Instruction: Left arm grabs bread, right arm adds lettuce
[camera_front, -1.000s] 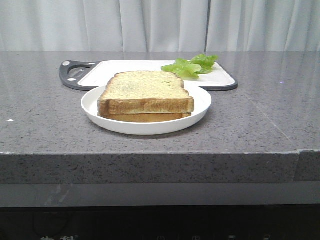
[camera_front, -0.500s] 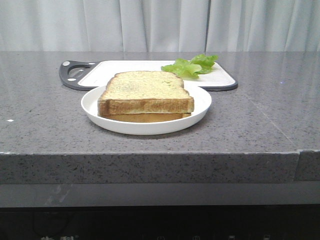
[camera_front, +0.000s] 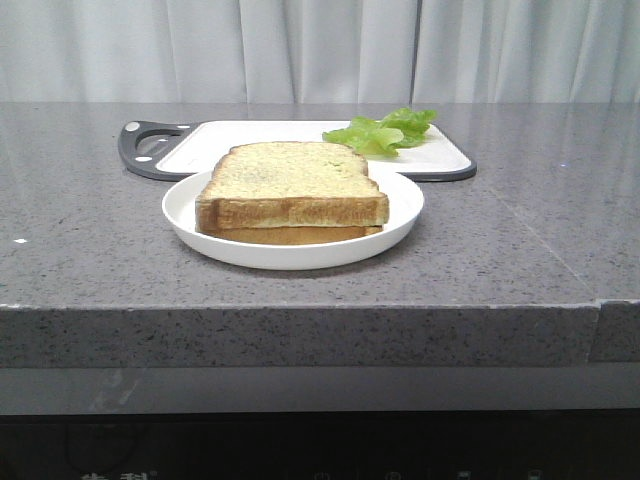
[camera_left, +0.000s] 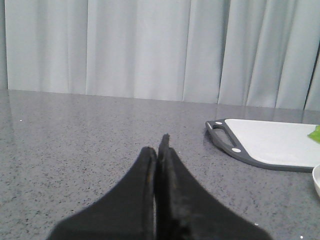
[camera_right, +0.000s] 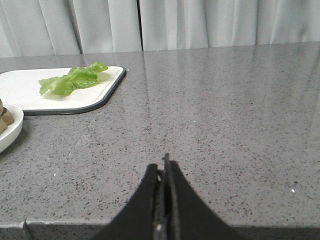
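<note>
The thick speckled bread (camera_front: 292, 183) lies on a thinner tan slice (camera_front: 290, 235) on a white plate (camera_front: 395, 222) in the front view. The green lettuce (camera_front: 383, 131) lies on the white cutting board (camera_front: 250, 134) behind the plate; it also shows in the right wrist view (camera_right: 72, 79). Neither arm shows in the front view. My left gripper (camera_left: 159, 145) is shut and empty, low over the counter, well short of the board (camera_left: 280, 142). My right gripper (camera_right: 163, 165) is shut and empty near the counter's front edge, apart from the plate's rim (camera_right: 10, 131).
The cutting board has a dark grey rim and handle (camera_front: 145, 148). The grey speckled counter (camera_front: 520, 240) ends in a front edge (camera_front: 300, 308) near the camera. Pale curtains (camera_front: 320, 50) hang behind.
</note>
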